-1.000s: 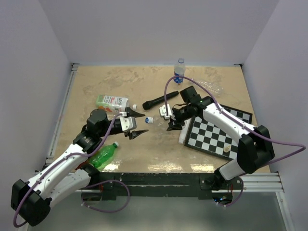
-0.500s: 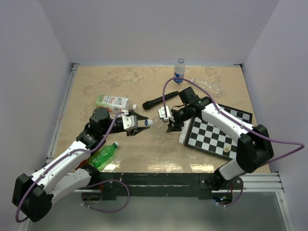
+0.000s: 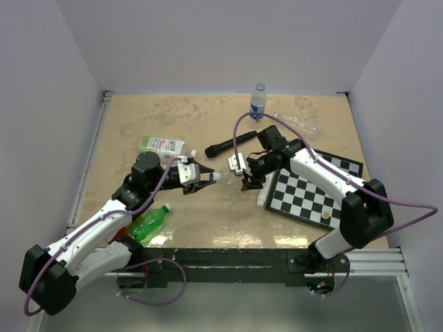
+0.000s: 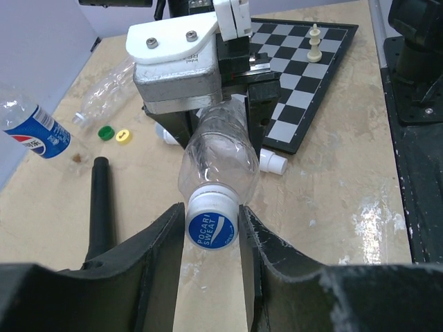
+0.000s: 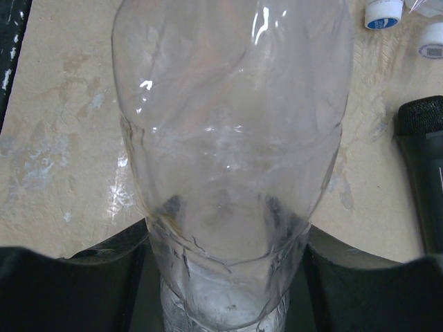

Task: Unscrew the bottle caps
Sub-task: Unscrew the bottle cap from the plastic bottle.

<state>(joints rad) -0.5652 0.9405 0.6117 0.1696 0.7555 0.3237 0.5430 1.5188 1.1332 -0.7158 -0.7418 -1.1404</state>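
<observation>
A clear crinkled bottle [image 4: 218,155] hangs tilted over the table between the two arms. My right gripper [image 5: 228,232] is shut on the body of this bottle [image 5: 232,138], its black fingers pressing both sides. The bottle's white cap [image 4: 212,227], with a blue Pocari Sweat top, faces the left wrist camera. My left gripper [image 4: 211,211] is shut on that cap, one black pad against each side. From above, the left gripper [image 3: 206,178] meets the cap [image 3: 215,176], with the right gripper [image 3: 248,173] just to the right.
A Pepsi bottle [image 3: 258,100] stands at the back, with another clear bottle [image 3: 297,124] lying near it. A green bottle [image 3: 149,223], a labelled bottle lying down, a black microphone [image 3: 230,144] and a chessboard [image 3: 304,200] surround the arms. Loose green [image 4: 105,133] and yellow [image 4: 123,135] caps lie on the table.
My left gripper has moved right onto the cap and closed its fingers on it. The right arm has kept the bottle almost still.
</observation>
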